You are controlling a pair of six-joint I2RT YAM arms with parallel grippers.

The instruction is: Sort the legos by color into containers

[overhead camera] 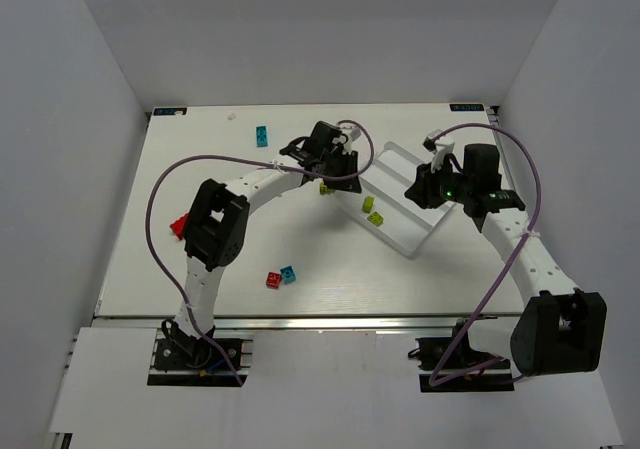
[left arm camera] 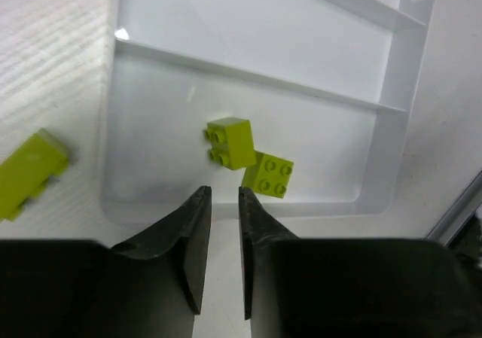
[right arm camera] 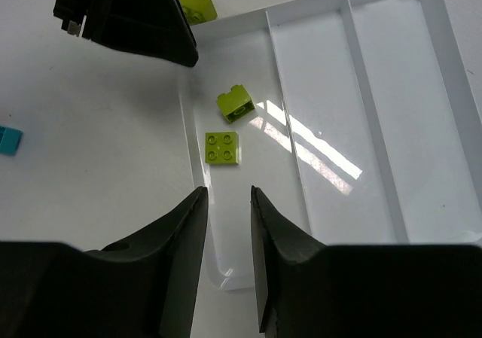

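Note:
The white three-compartment tray (overhead camera: 425, 231) lies at an angle at centre right. Two lime bricks (overhead camera: 368, 204) (overhead camera: 376, 218) lie in its left compartment; they also show in the left wrist view (left arm camera: 232, 142) (left arm camera: 269, 175) and in the right wrist view (right arm camera: 236, 102) (right arm camera: 223, 147). A third lime brick (overhead camera: 325, 189) (left arm camera: 30, 174) lies on the table just outside the tray. My left gripper (overhead camera: 343, 179) (left arm camera: 225, 193) hovers at the tray's far-left end, jaws slightly apart and empty. My right gripper (overhead camera: 422, 185) (right arm camera: 228, 191) is over the tray, slightly open and empty.
A cyan brick (overhead camera: 262, 136) lies at the back. A red brick (overhead camera: 179, 226) lies at the left, partly behind the left arm. A red (overhead camera: 273, 280) and a cyan brick (overhead camera: 288, 274) lie together near the front. The other two compartments (right arm camera: 324, 105) hold nothing.

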